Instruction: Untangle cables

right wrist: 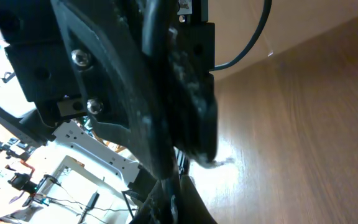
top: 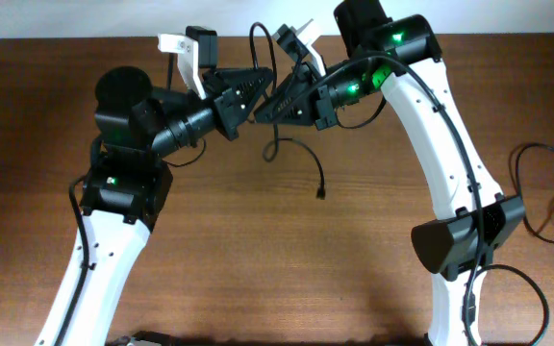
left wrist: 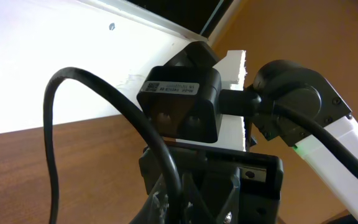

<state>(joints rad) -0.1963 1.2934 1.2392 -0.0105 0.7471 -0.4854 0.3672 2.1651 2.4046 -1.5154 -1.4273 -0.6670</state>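
Note:
In the overhead view both grippers meet tip to tip above the far middle of the table. A thin black cable [top: 297, 148] arches up behind them and hangs down in a loop, its plug end [top: 322, 195] lying on the wood. My left gripper [top: 251, 97] is shut on the cable; in the left wrist view the cable [left wrist: 73, 78] arcs over and runs down between the jaws [left wrist: 188, 199]. My right gripper [top: 266, 108] is shut on the same cable right next to it; in the right wrist view its jaws [right wrist: 180, 196] sit under the left gripper's body [right wrist: 135, 81].
Another black cord [top: 549, 192] loops at the table's right edge beside the right arm's base [top: 460, 240]. A white wall panel [left wrist: 55, 50] runs along the far edge. Bare wooden tabletop [top: 258, 269] lies in front of the grippers.

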